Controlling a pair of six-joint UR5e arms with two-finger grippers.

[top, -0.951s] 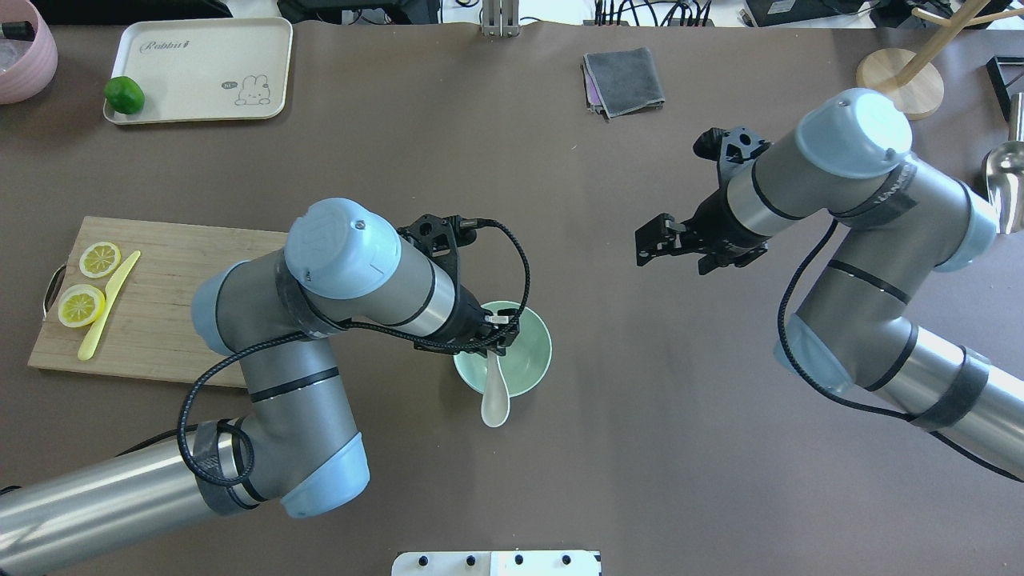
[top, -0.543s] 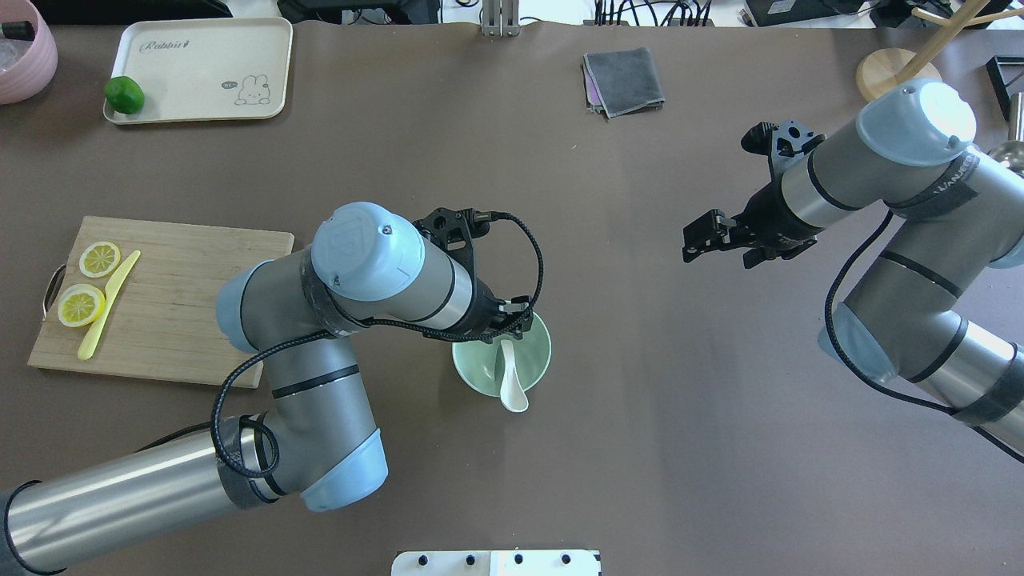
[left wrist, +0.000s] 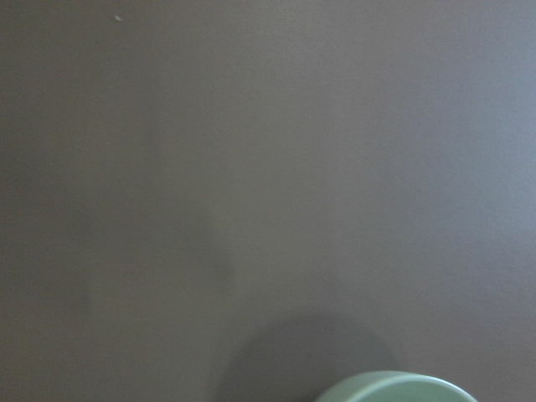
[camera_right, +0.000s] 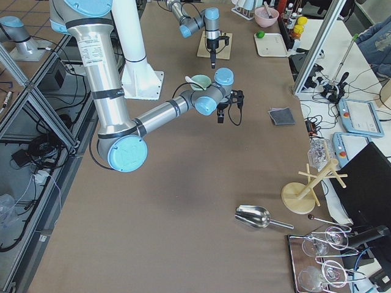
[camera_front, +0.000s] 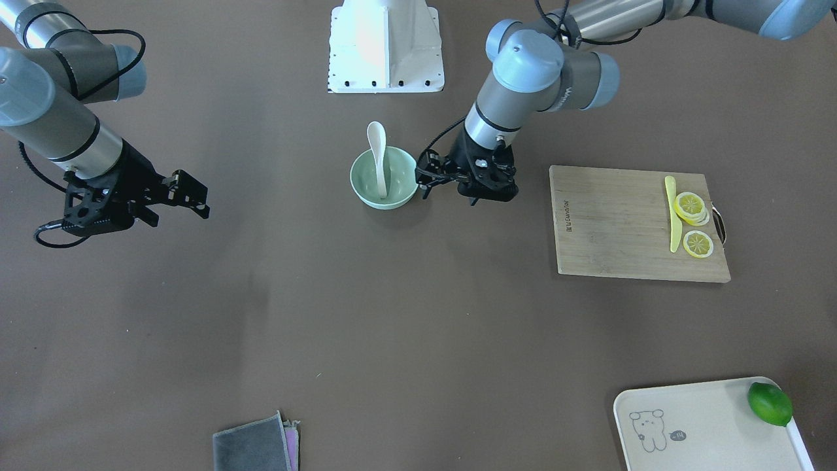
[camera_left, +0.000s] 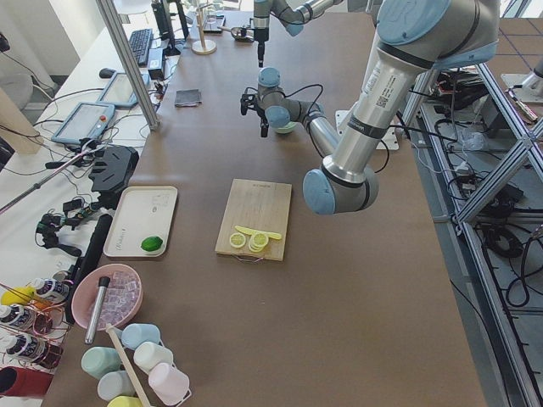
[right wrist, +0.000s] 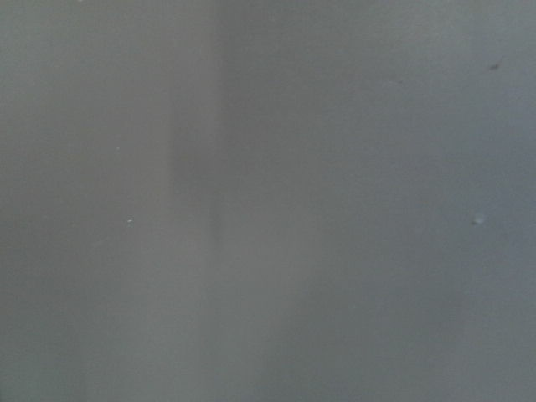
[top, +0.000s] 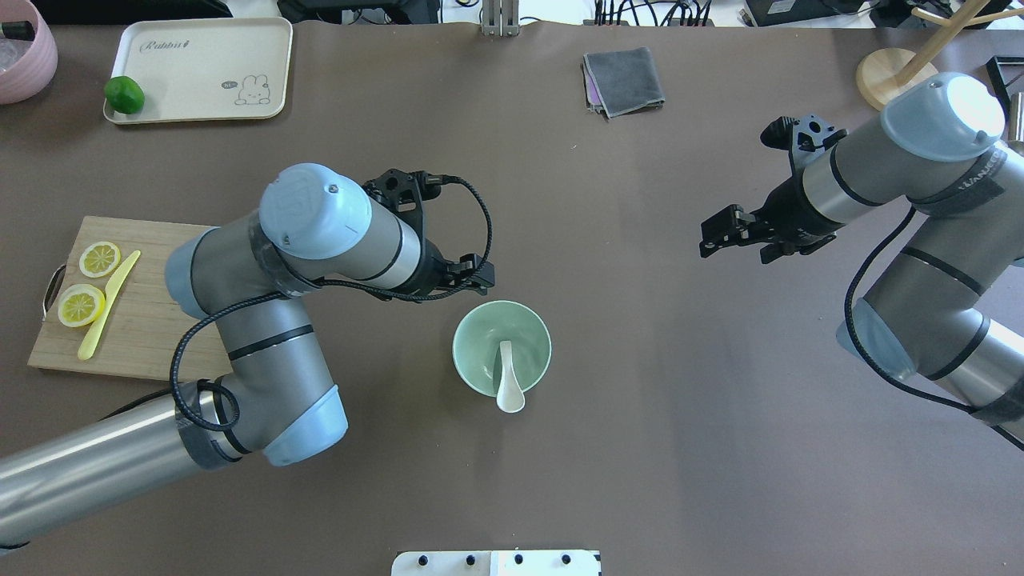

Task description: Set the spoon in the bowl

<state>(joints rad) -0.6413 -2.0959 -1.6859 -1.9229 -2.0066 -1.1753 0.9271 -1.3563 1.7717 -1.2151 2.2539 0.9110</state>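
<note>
The pale mint-green bowl (top: pixel 480 352) stands at mid-table; it also shows in the front view (camera_front: pixel 363 183), and its rim sits at the bottom edge of the left wrist view (left wrist: pixel 394 387). The white spoon (top: pixel 509 388) leans in it, handle down inside, scoop sticking out over the rim on the robot's side (camera_front: pixel 377 154). My left gripper (top: pixel 482 274) is open and empty, just beyond the bowl's far left rim and apart from it (camera_front: pixel 425 181). My right gripper (top: pixel 714 235) is open and empty, far right of the bowl, above bare table (camera_front: pixel 194 195).
A wooden cutting board (top: pixel 176 304) with lemon slices and a thin yellow utensil (top: pixel 108 304) lies left. A tray (top: pixel 200 64) with a lime (top: pixel 124 94) is at the far left. A grey cloth (top: pixel 624 80) and a wooden stand (top: pixel 884 76) are at the far side.
My left gripper let go of the spoon and drew back up-left off the bowl. The spoon now rests deeper in the bowl. My right arm withdrew to the right.
</note>
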